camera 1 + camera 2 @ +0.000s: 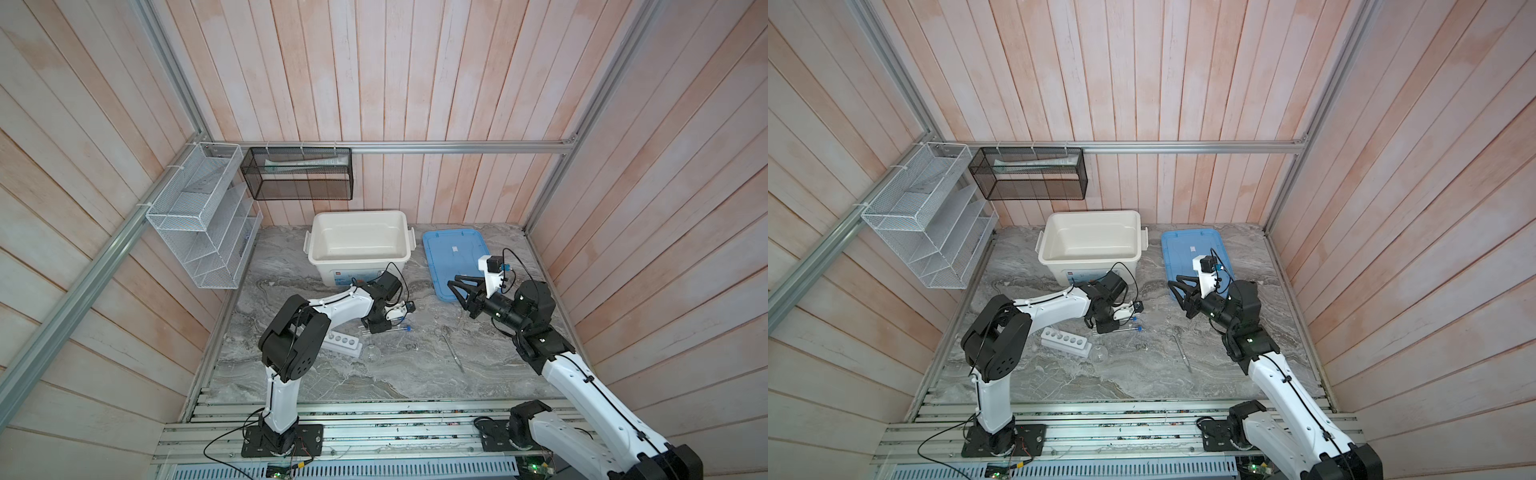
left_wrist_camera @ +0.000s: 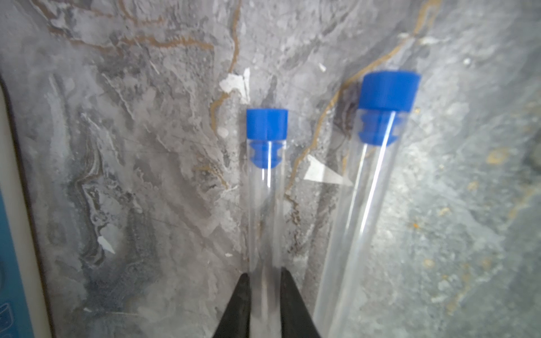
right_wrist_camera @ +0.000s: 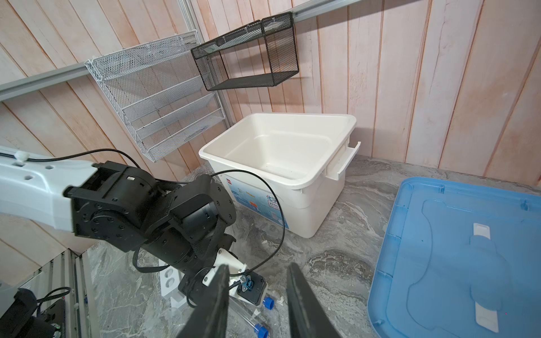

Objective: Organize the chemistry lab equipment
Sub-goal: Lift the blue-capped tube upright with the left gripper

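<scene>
Two clear tubes with blue caps lie side by side on the marble table in both top views (image 1: 401, 328) (image 1: 1133, 328). My left gripper (image 2: 265, 278) is low over them, its black fingers pressed against both sides of one blue-capped tube (image 2: 265, 204). The other tube (image 2: 366, 204) lies free beside it. The white rack (image 1: 343, 343) and the clear round flask (image 1: 372, 352) sit just in front of the left gripper (image 1: 376, 328). The metal spatula (image 1: 453, 349) lies mid-table. My right gripper (image 1: 454, 280) (image 3: 258, 264) hovers open and empty over the near edge of the blue lid.
An open white bin (image 1: 357, 215) stands at the back, with its blue lid (image 1: 453, 257) flat on the table to its right. A white wire shelf (image 1: 199, 216) and a black mesh basket (image 1: 299, 174) hang on the back-left walls.
</scene>
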Controlling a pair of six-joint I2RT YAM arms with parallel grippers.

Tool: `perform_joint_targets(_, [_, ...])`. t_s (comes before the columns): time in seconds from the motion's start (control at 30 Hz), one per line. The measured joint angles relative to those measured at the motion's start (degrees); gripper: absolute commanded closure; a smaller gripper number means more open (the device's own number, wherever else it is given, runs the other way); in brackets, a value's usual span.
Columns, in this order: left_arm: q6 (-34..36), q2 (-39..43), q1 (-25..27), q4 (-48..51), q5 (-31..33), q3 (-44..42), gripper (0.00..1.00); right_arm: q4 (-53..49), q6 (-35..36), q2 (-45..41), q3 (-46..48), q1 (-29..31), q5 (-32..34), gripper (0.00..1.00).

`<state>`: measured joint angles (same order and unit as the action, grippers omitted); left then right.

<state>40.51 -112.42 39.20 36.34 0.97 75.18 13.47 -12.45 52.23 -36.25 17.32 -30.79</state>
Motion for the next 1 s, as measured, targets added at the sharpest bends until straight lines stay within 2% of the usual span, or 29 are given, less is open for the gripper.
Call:
perform_joint_targets(0.33, [0.0, 2.4, 0.0, -1.0, 0.2, -1.5, 0.83, -0.3, -0.6, 0.0, 0.0, -0.2, 1.2, 0.65])
perform_joint_targets(0.53, [0.0, 10.6, -0.3, -7.2, 0.3, -6.3, 0.83, -1.6, -1.5, 0.0, -0.4, -0.3, 2.6, 0.64])
perform_joint_targets(0.67, [-1.0, 17.7, -1.4, -12.9, -1.3, -10.5, 0.83, -4.1, -1.8, -0.1, -2.0, -0.3, 2.7, 0.56])
perform_joint_targets(0.87, [-7.9, 31.8, -7.0, -23.1, -10.2, -17.8, 0.82, -7.3, -2.5, -0.7, -5.4, 0.0, 0.1, 0.49])
perform_joint_targets(1.0, [-15.0, 41.0, -12.6, -29.4, -19.7, -22.6, 0.82, -10.0, -1.3, 1.5, -9.8, 4.2, -2.2, 0.47])
